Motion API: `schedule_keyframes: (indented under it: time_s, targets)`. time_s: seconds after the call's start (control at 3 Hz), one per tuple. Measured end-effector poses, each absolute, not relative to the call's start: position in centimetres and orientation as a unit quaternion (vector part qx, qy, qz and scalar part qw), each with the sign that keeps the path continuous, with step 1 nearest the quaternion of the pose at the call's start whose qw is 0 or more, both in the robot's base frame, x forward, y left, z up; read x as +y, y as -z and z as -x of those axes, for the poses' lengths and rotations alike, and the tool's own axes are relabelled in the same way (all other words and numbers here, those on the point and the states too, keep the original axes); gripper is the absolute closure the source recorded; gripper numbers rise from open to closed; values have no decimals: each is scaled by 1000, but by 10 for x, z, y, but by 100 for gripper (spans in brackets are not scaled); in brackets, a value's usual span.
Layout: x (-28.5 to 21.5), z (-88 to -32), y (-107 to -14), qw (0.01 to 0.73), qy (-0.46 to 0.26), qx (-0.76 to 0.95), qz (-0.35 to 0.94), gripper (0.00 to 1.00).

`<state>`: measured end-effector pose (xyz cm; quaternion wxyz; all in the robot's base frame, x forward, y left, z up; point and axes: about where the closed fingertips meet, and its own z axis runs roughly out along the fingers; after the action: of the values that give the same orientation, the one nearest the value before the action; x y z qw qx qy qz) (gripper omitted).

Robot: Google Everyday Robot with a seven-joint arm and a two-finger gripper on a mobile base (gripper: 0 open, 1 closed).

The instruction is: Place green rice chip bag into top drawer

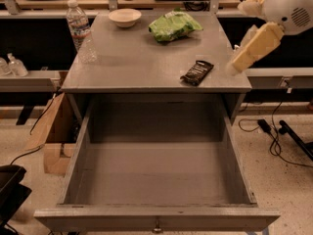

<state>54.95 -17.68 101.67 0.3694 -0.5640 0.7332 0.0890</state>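
Observation:
The green rice chip bag (174,25) lies crinkled at the back of the grey table top (132,62), right of centre. The top drawer (156,218) is pulled fully out below the table and is empty inside, with a small metal pull at the middle of its front panel. My gripper (252,45) hangs in the air at the table's right edge, right of and nearer the camera than the bag. It holds nothing and is apart from the bag.
A small black packet (197,72) lies near the table's front right edge, just left of the gripper. A white bowl (124,17) and a clear water bottle (79,31) stand at the back left. A cardboard box (51,138) sits on the floor left; cables (271,131) lie right.

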Motion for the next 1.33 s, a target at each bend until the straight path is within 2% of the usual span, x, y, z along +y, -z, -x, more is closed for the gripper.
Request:
schedule_keyframes:
  time_s: [0.33,0.67,1.0,1.33]
  targets:
    - [-137,-578,-1050,453,-155,699,531,0]
    - [-96,-583,-1085,522,-210,669,486,0]
    - [-55,-591,-1081,556,-254,657,441,0]
    - [-52,-602,-1090,577,-247,654,423,0]
